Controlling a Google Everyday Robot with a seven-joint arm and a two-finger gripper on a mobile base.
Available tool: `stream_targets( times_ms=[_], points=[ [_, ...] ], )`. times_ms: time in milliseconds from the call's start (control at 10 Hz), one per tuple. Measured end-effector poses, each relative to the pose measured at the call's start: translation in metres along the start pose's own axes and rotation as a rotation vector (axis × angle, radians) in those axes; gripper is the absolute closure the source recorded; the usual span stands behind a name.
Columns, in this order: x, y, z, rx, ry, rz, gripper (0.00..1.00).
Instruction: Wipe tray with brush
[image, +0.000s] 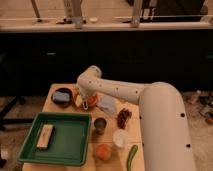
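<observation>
Apparently no legible labels; claw (85, 102) above orange bowl (88, 101).

No text, label, brand, number or sign can be read anywhere in this view

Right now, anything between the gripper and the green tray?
Nothing visible. The gripper hangs at the round orange bowl, beyond the far rim of the large green plastic tray; only tabletop shows between.

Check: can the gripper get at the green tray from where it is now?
Probably yes. The gripper is over the orange bowl at the table's far side. The green tray lies open on top, holding only a pale block, with nothing tall between.
</observation>
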Motion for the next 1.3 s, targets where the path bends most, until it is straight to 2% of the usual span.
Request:
stream_targets(
  times_ms=[300,600,800,900,1100,1300],
  points=[
    [0.002,0.000,0.006,-0.009,0.013,0.001,0.23],
    [0.003,0.001,0.009,-0.019,0.020,-0.005,0.55],
    [0.004,0.000,0.009,-0.018,0.024,-0.007,0.72],
    [0.005,-0.001,0.006,-0.018,0.026,-0.009,0.87],
    [0.007,-0.003,0.003,-0.017,0.032,-0.014,0.99],
    [0.010,-0.004,-0.002,-0.017,0.038,-0.022,1.00]
  ],
)
